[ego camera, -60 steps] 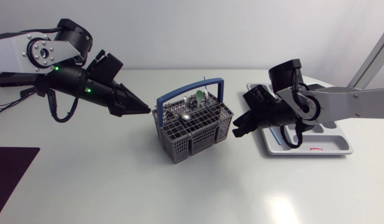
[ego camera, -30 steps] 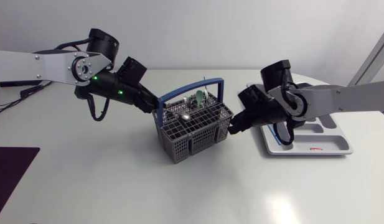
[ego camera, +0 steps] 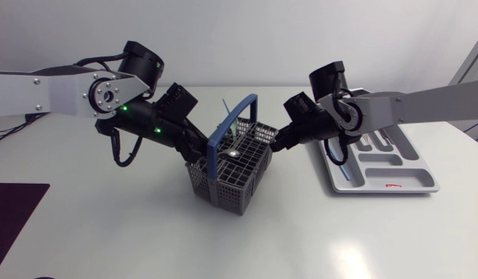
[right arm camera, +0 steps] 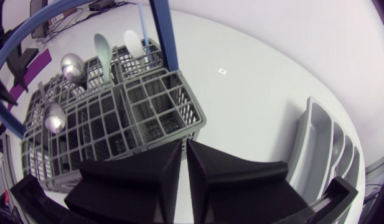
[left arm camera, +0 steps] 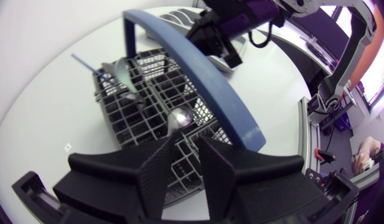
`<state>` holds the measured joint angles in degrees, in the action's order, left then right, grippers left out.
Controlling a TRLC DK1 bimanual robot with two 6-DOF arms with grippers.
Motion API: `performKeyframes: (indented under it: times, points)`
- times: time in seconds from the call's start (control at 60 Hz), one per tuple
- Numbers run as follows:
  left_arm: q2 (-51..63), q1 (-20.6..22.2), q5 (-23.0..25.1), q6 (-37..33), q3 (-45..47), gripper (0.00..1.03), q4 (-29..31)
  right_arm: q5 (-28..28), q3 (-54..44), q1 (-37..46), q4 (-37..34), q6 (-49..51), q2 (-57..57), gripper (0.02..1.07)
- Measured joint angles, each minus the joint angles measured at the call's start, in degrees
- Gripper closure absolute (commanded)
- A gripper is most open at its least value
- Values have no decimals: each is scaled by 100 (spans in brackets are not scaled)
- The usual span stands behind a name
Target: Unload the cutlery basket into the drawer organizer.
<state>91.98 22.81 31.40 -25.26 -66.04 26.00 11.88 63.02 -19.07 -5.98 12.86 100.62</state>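
R gripper (right arm camera: 183, 144): fingers nearly together, thin slit btwn, tips at near wall of grey cutlery basket (right arm camera: 155, 107). Blue handle (right arm camera: 163, 38) arches over it; 2 metal spoons (right arm camera: 71, 64), pale green spoon (right arm camera: 103, 47), white spoon (right arm camera: 133, 42) upright in far compartments. Grey drawer organizer (right arm camera: 318, 150) lies beside gripper, apart from basket.

Our left hand (left arm camera: 187, 142) and right hand (right arm camera: 183, 144) look like matt black plastic. The cutlery basket (ego camera: 227, 167) is a dull grey plastic lattice with a smooth blue plastic handle (ego camera: 227, 132). Its metal spoons (left arm camera: 179, 117) are polished and glossy. The drawer organizer (ego camera: 413, 182) is smooth grey plastic. The white worktop (ego camera: 146, 225) is smooth and faintly shiny.
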Motion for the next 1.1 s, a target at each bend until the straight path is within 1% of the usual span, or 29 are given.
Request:
performKeyframes:
  times: [0.083, 0.267, 0.35, 0.417, 0.467, 0.533, 0.633, 0.717, 0.783, 0.95, 1.1]
  points:
    - [-50, 223, -9, 4, 24, 74, 39, -17, 260, -118, -7, -50, 201, 93]
    - [-57, 697, -269, 155, 22, 74, 57, -129, 634, -391, -26, -92, 461, 93]
    - [-57, 807, -326, 210, 22, 74, 68, -127, 654, -437, -28, -92, 472, 93]
    - [-94, 798, -332, 240, 22, 74, 114, -127, 640, -426, -31, -92, 452, 93]
    - [-175, 728, -332, 240, 22, 74, 162, -127, 562, -391, -28, -92, 374, 93]
    - [-369, 516, -328, 236, 24, 73, 254, -107, 332, -310, -28, -90, 151, 93]
    - [-748, 13, -319, 208, 55, 72, 334, 22, -136, -153, -31, -83, -367, 93]
    - [-992, -433, -236, 55, 118, 72, 437, 116, -535, -37, -66, -66, -859, 93]
    - [-1075, -662, -186, -83, 238, 72, 498, 195, -809, 7, -151, -66, -1215, 93]
    - [-1082, -894, -170, -496, 732, 72, 627, 297, -1381, -2, -369, -66, -1941, 93]
    - [-1008, -909, -170, -826, 1126, 72, 656, 310, -1731, -151, -608, -68, -2487, 93]
